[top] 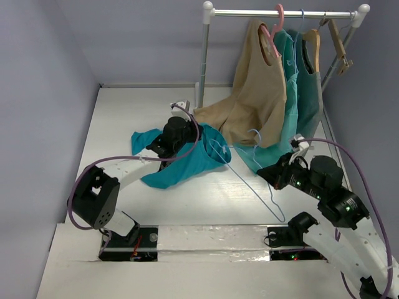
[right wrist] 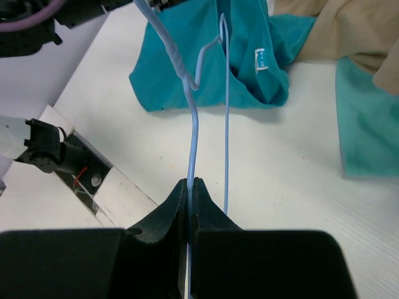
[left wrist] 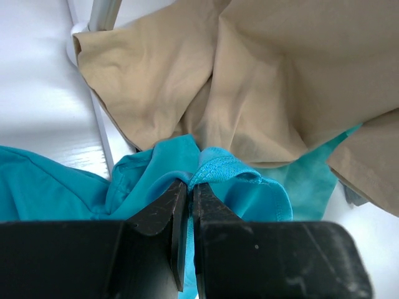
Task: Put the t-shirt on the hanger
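Right tool (right wrist: 189, 184) pinches the hanger (right wrist: 194, 131) wire before the t-shirt (right wrist: 206, 56).

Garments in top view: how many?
4: teal-blue cotton t-shirt on white table; beige shirt, teal sleeveless top and a second teal top on metal rail. Others may hide behind.

Crumpled teal t-shirt (top: 181, 168), thin light-blue hanger (right wrist: 225, 124)

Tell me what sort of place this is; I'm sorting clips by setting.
Likely a lab test booth, not a home: plain grey walls close in a white table, a small clothes rail holds tops, and two robot arms are bolted at the edge.
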{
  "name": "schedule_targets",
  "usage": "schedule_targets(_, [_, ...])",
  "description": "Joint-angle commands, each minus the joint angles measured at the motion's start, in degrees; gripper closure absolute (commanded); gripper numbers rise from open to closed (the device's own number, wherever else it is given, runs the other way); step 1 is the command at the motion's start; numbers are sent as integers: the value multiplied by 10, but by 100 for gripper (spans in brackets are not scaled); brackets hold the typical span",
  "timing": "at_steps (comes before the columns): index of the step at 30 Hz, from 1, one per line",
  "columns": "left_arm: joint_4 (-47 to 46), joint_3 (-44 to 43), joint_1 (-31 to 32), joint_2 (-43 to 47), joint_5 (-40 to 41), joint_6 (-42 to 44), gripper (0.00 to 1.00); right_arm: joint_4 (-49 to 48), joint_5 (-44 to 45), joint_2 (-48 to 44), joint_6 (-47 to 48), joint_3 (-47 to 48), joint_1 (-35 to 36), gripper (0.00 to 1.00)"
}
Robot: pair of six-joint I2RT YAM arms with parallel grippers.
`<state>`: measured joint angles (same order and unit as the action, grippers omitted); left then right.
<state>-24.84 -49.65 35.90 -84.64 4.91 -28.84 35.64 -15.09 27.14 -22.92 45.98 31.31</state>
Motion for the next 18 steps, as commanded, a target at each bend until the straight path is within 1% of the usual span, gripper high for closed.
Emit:
schedule_targets(1, [-20,-15,-2,24,-12,-5,100,-48,-16,7,-9,-12,2,100])
schedule_targets(4, [-20,-5,-2,32,-26,-10,100,-91,-5,27,-13,-28,2,100])
schedule_targets(8, [-22,14,3,46,-23,-10,100,-163,7,59,-22,-42,8,100])
schedule_targets(11, [-16,16,3,52,-16,-8,100,-180,37,74,-20,-38,41,100])
schedule_targets(12, [-14,17,3,54,-15,-8,100,-183,69,77,-18,-35,49,100])
schedule_targets(16, [-15,17,8,61,-13,-3,100,-204,103,92,-14,-31,69,100])
schedule_targets(18, [-7,15,19,64,4,3,100,-206,129,100,-12,-27,89,100])
